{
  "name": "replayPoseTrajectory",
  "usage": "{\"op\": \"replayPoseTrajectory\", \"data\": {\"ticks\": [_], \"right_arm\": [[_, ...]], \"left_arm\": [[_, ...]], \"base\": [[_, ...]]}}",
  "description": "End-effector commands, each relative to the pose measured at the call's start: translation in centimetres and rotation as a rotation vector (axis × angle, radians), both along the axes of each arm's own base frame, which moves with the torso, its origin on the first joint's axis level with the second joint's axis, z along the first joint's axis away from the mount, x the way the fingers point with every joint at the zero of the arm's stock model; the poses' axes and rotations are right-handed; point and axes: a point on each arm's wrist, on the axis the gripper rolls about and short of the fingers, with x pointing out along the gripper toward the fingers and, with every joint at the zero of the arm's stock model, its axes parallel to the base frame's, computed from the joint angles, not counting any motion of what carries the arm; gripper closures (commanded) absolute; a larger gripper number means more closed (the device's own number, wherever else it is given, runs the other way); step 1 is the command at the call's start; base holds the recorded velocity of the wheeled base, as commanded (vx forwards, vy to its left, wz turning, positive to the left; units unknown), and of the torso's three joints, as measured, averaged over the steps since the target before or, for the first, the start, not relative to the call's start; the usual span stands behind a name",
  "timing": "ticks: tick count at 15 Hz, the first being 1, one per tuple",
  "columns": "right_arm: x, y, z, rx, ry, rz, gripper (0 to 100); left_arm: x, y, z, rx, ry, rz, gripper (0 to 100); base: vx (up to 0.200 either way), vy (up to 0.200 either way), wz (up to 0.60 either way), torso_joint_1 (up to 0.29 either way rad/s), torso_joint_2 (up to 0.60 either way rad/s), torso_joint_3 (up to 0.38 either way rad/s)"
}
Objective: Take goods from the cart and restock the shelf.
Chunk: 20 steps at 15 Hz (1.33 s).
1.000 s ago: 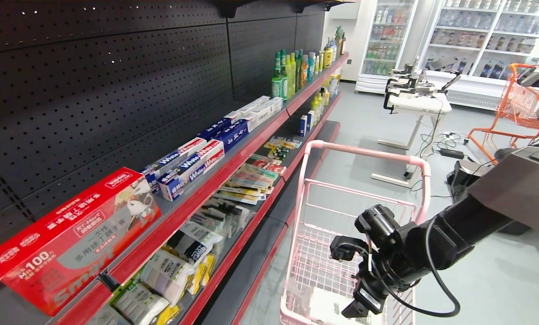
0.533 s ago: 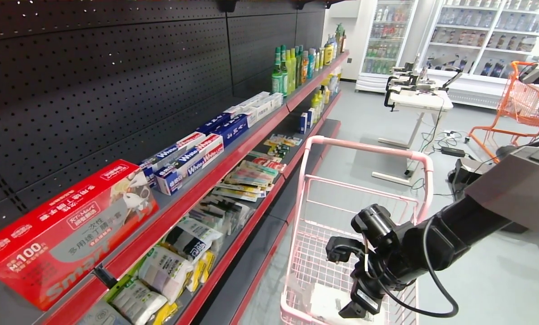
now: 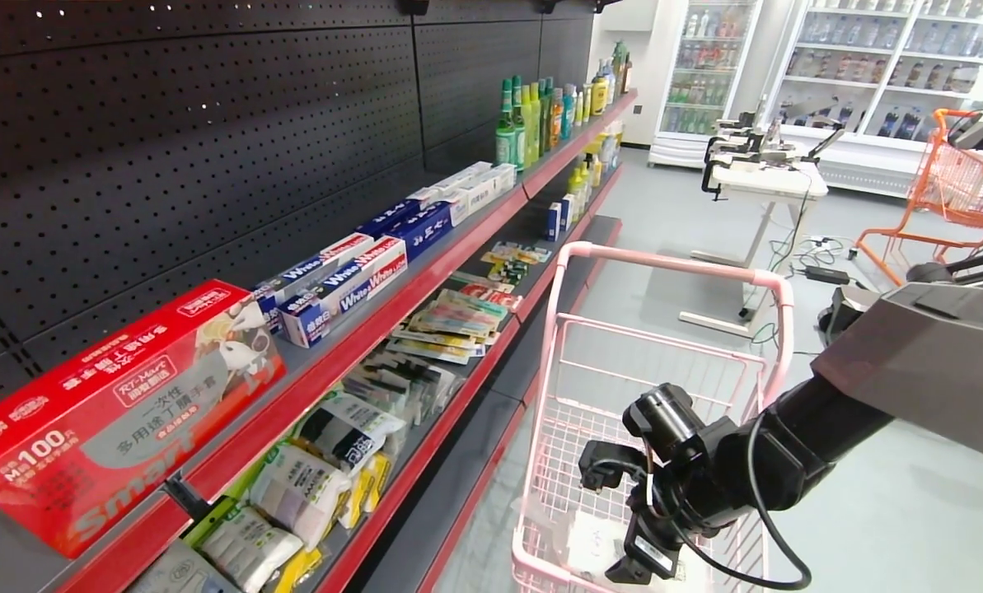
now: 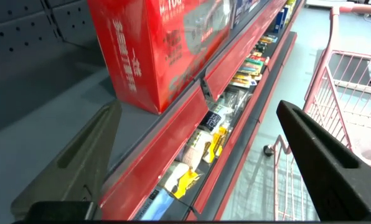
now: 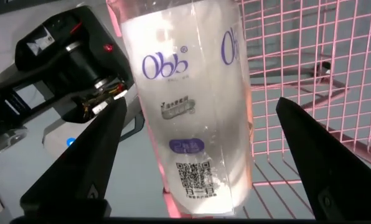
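Right wrist view: right fingers apart over white pack in cart; left fingers apart

We record bright, even room light; the glass-door coolers at the far end wash out pale. Pinpoint glints on the pegboard. Head view bows lines toward its edges. Left claw and right claw look dark, soft-edged.
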Motion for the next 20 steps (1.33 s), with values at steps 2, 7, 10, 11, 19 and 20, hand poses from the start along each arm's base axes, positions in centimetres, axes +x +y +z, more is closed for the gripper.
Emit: {"op": "replayPoseTrajectory", "data": {"ticks": [2, 7, 10, 11, 19, 20], "right_arm": [[0.0, 0.3, 0.1, 0.006, -0.004, 0.012, 0], [0.2, 0.8, -0.3, 0.005, -0.006, 0.033, 0], [0.5, 1.0, -0.9, 0.000, 0.003, 0.033, 0], [0.6, 1.0, -1.1, -0.003, 0.005, 0.033, 0], [1.1, 0.6, -1.4, -0.002, 0.012, 0.003, 0], [1.0, 0.6, -1.9, -0.008, 0.024, 0.000, 0]], "left_arm": [[0.0, 0.0, 0.0, 0.001, -0.001, 0.002, 0], [0.0, 0.0, 0.0, -0.001, -0.001, 0.002, 0], [0.0, 0.0, 0.0, 0.001, -0.001, 0.000, 0], [0.0, 0.0, 0.0, -0.001, -0.001, 0.000, 0], [0.0, 0.0, 0.0, 0.001, -0.001, 0.002, 0], [0.0, 0.0, 0.0, -0.001, -0.001, 0.000, 0]], "base": [[0.000, 0.000, 0.00, -0.156, 0.36, 0.193], [0.000, 0.000, 0.00, -0.031, 0.07, 0.038], [0.000, 0.000, 0.00, 0.000, 0.00, 0.000], [0.000, 0.000, 0.00, 0.000, 0.00, 0.000], [0.000, 0.000, 0.00, 0.000, 0.00, 0.000], [0.000, 0.000, 0.00, 0.000, 0.00, 0.000]]}}
